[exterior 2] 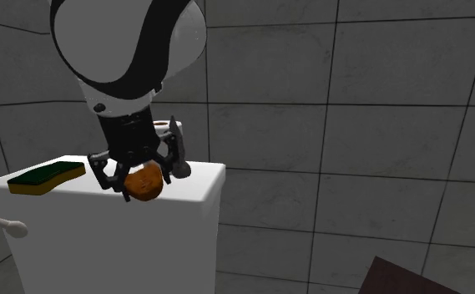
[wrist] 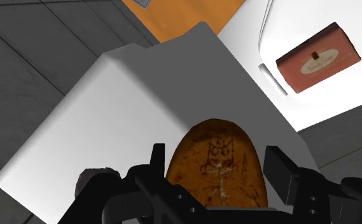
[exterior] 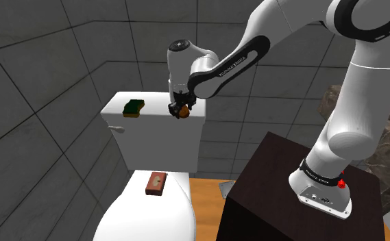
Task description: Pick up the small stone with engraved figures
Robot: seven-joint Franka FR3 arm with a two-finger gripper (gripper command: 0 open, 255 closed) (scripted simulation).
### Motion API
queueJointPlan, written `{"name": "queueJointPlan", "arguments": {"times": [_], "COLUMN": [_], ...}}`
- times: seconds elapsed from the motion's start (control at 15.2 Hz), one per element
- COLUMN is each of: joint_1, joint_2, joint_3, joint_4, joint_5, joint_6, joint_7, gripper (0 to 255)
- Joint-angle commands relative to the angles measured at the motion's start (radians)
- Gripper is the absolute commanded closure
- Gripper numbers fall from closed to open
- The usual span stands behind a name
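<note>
One engraved stone (wrist: 216,167), lower edge behind the pincer (wrist: 217,158).

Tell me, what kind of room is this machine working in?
Most likely a bathroom: a white toilet tank and closed lid, grey tiled walls, and a sponge on the tank. The gripper clasps an orange stone.

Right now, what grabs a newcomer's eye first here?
The black gripper clasps an orange-brown engraved stone over the white toilet tank. A green-and-yellow sponge lies on the tank's top, and a reddish-brown block sits on the toilet lid below.
</note>
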Motion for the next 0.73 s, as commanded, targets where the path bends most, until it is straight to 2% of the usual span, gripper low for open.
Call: {"name": "queueJointPlan", "arguments": {"times": [0.0, 0.66], "joint_1": [-0.001, -0.005], "joint_2": [-0.014, -0.08], "joint_3": [0.003, 0.014], "joint_4": [0.01, 0.067], "joint_5": [0.013, 0.072], "joint_6": [-0.021, -0.131], "joint_7": [-0.013, -0.074], "gripper": [255, 255]}}
